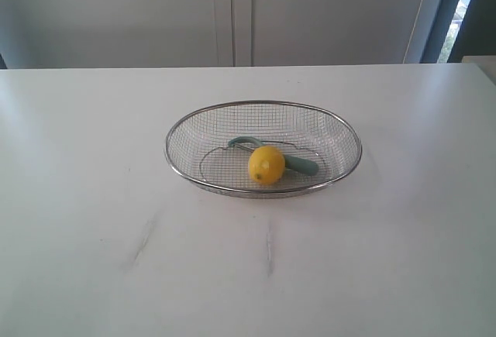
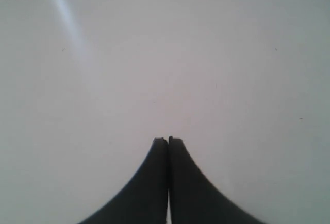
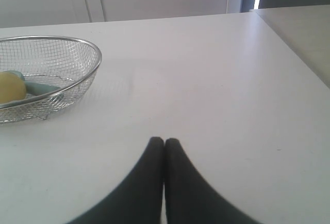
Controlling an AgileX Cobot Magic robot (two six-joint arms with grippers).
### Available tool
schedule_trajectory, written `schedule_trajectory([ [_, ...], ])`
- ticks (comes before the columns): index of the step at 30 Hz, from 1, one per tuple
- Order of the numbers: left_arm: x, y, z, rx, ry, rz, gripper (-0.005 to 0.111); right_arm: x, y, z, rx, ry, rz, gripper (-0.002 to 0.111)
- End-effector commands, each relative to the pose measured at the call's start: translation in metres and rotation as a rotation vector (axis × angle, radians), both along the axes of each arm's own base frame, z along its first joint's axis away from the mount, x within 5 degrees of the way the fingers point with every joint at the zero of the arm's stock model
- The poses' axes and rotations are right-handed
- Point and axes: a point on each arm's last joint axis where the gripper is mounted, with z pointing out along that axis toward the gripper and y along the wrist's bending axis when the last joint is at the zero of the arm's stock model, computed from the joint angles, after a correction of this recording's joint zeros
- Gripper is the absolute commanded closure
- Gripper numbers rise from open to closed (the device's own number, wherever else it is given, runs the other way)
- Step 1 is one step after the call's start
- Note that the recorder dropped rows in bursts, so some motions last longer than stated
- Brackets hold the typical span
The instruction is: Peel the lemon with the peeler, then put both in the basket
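The silver wire-mesh basket (image 1: 180,132) stands in the middle of the white table. Inside it lies the yellow lemon (image 1: 266,165), resting against the teal-handled peeler (image 1: 301,165), whose curved head points toward the basket's back. The right wrist view shows the basket (image 3: 90,46) with the lemon (image 3: 10,87) and part of the peeler (image 3: 44,87) off to one side. My right gripper (image 3: 164,140) is shut and empty over bare table, apart from the basket. My left gripper (image 2: 167,140) is shut and empty over bare table. Neither arm appears in the exterior view.
The white table (image 1: 93,197) carries faint scuff marks in front of the basket. Pale cabinet doors (image 1: 232,12) stand behind the table's far edge. A second surface (image 3: 304,33) adjoins the table beyond its edge in the right wrist view.
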Motion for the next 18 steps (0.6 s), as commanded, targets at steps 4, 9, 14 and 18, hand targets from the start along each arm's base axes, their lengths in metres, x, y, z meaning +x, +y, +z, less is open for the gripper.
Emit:
schedule_trajectory([
  [4, -0.0008, -0.0002, -0.003, -0.059, 0.016, 0.02, 0.107, -0.0001, 0.0002, -0.0001, -0.006, -0.006, 0.006, 0.108],
  [9, -0.0004, 0.0, -0.0018, -0.077, 0.002, 0.028, 0.107, -0.0001, 0.0002, -0.0001, -0.006, -0.006, 0.006, 0.108],
  [14, -0.0004, 0.0, -0.0018, -0.077, 0.002, 0.028, 0.107, -0.0001, 0.0002, -0.0001, -0.006, -0.006, 0.006, 0.108],
  [18, -0.0005, 0.0002, -0.002, -0.038, 0.006, 0.008, 0.107, -0.0001, 0.0002, -0.0001, -0.006, -0.006, 0.006, 0.108],
])
